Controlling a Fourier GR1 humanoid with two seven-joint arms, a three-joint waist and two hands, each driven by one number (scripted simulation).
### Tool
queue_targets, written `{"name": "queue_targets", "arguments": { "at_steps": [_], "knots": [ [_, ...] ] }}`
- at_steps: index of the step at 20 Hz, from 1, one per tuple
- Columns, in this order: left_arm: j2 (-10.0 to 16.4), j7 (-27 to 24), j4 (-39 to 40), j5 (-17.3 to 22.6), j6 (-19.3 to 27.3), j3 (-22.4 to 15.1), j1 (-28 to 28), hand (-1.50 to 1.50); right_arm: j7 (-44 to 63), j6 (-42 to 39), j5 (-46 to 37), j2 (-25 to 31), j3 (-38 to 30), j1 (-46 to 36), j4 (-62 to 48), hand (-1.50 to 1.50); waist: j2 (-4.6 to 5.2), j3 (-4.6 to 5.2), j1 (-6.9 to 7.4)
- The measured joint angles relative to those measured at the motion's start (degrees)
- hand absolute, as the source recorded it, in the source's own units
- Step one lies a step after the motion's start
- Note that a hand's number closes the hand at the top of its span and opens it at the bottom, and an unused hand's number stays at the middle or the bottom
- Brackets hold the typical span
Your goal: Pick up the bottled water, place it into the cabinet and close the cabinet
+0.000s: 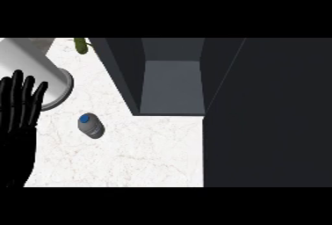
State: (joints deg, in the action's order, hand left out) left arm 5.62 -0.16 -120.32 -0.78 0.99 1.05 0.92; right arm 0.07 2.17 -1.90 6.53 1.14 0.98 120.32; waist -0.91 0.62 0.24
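Observation:
The bottled water (pixel 91 125) is a small grey bottle with a blue cap, standing on the white marble counter (pixel 142 154) left of centre. The dark cabinet (pixel 170 83) stands behind it to the right, its inside showing a grey shelf, with its door (pixel 269 114) swung open and filling the right side of the view. My left hand (pixel 18 110) is at the left edge, open with fingers straight and pointing up, well left of the bottle and not touching it. My right hand does not show.
A large white cylinder on a round base (pixel 39 72) stands at the back left, partly behind my left hand. A small green object (pixel 81 45) lies at the back edge beside the cabinet.

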Motion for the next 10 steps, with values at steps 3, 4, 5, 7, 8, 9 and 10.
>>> {"name": "queue_targets", "arguments": {
  "at_steps": [3, 4, 5, 7, 8, 9, 10],
  "knots": [
    [-0.9, -2.4, 1.0, -3.4, 0.3, -2.5, -0.1, -1.50, 1.4, -0.8, -0.2, 0.4, 0.5, 1.6, 3.9, -1.50, 0.44, -0.32, -0.30],
    [-1.3, -3.2, 1.8, -5.4, 0.7, -4.1, -0.6, -1.50, 2.3, -0.5, -1.1, 0.1, 1.5, 2.0, 5.5, -1.50, 0.53, -0.40, -0.44],
    [-1.2, -3.1, 2.0, -7.2, 0.8, -5.4, -1.4, -1.50, 2.2, -0.8, -0.8, 0.4, 1.3, 2.6, 6.6, -1.50, 0.58, -0.44, -0.56],
    [-2.3, -1.4, 3.1, -8.0, 2.3, -7.8, -1.2, -1.50, 2.3, -0.9, 1.2, -1.2, 2.6, 4.8, 6.3, -1.50, 0.88, -0.56, -0.67],
    [-3.0, 0.2, 4.0, -6.5, 3.6, -8.3, -0.1, -1.50, 3.5, -1.0, 3.5, -2.3, 3.6, 5.9, 5.8, -1.50, 1.00, -0.60, -0.69],
    [-3.6, 1.8, 4.6, -5.1, 5.0, -8.9, 0.9, -1.50, 4.9, -1.1, 5.5, -3.2, 4.5, 6.9, 5.9, -1.50, 1.00, -0.61, -0.72],
    [-4.0, 3.3, 5.2, -3.8, 6.5, -9.5, 1.4, -1.50, 6.0, -1.5, 7.5, -3.9, 5.2, 8.1, 5.9, -1.50, 1.00, -0.62, -0.83]
  ]
}}
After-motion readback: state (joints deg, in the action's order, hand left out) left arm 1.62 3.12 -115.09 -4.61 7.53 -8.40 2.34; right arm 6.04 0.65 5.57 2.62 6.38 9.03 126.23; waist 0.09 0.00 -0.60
